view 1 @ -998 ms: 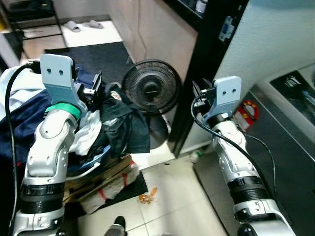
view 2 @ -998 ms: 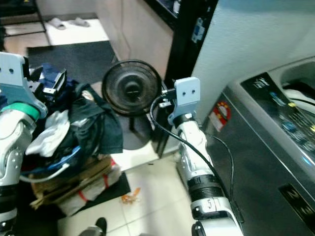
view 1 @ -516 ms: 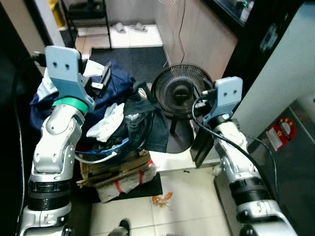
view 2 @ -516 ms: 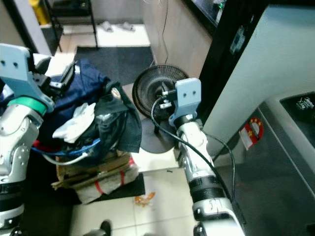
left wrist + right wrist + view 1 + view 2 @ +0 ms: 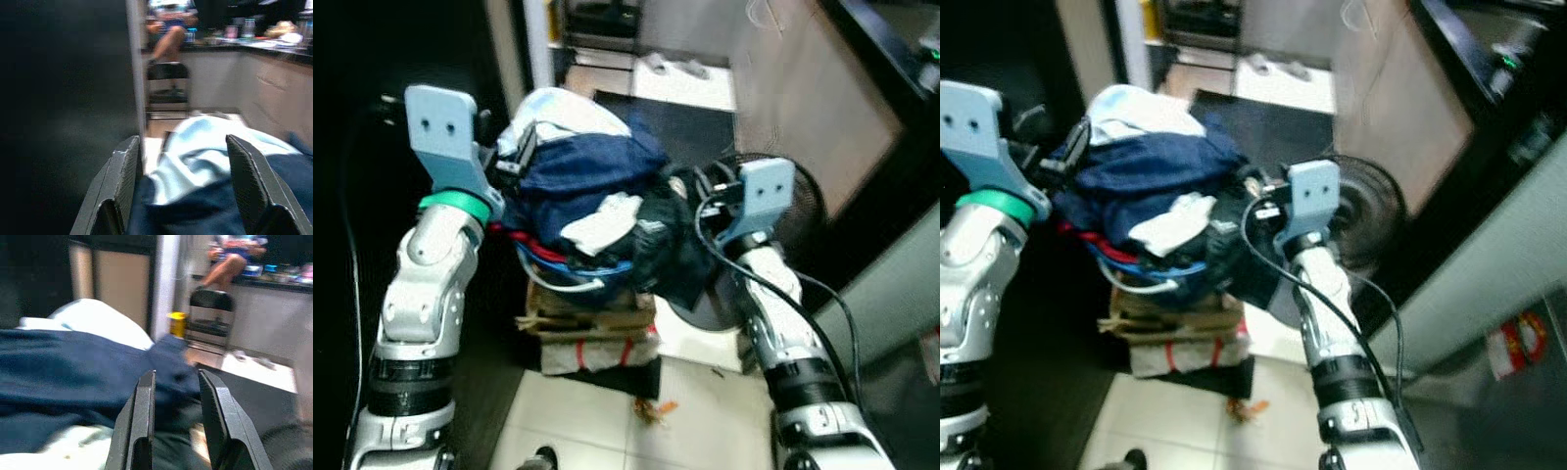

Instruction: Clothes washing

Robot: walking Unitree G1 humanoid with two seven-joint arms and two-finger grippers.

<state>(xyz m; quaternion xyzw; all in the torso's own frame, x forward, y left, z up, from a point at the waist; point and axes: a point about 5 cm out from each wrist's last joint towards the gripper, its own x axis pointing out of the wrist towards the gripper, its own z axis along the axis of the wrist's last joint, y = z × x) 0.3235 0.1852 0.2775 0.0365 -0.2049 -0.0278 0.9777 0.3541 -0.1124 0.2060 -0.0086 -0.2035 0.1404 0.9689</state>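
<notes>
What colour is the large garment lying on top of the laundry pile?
The large garment is dark navy blue, seen best in the right eye view.

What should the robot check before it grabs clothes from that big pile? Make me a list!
1. Left pincer open: ok, its fingers stand wide apart, with light blue cloth between them.
2. Right pincer open: ok, with a narrower gap, pointing at the navy garment.
3. Both pincers empty: ok, nothing is clamped.
4. Clothes pile between the two arms: ok.
5. Pile steady: cannot tell; it sits heaped on a basket over stacked cardboard.
6. Fan out of the way: not ok, it stands right behind the right arm.
</notes>
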